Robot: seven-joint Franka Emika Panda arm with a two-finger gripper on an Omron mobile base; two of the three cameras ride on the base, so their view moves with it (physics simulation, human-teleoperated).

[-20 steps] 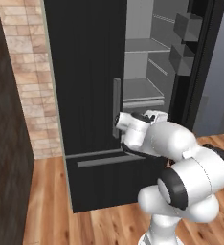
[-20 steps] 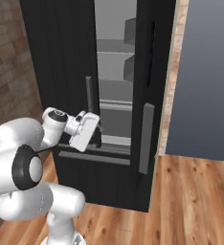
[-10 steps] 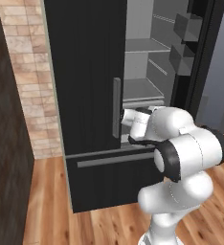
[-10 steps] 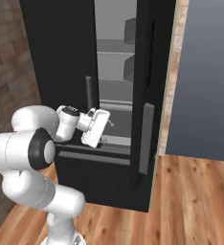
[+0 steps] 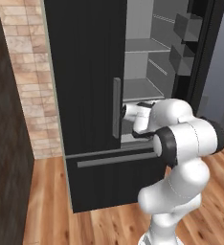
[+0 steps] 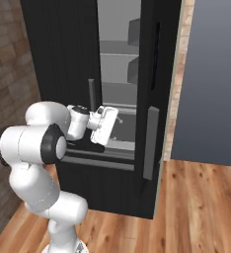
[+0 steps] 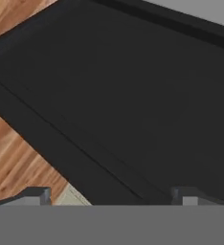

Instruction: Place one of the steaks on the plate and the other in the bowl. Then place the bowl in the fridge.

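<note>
Black fridge [image 5: 85, 95] stands open, my gripper [image 6: 110, 129] wide and empty at its lower shelf, so I judge fetching the bowl comes next.

The fridge [image 5: 90, 72] stands tall and black against a brick wall, its right door [image 6: 157, 74] swung wide open. Grey shelves [image 5: 142, 45] and door bins [image 5: 183, 28] show inside. A grey vertical handle [image 5: 116, 107] runs down the shut left door, above the bottom drawer [image 5: 109, 184].
</note>
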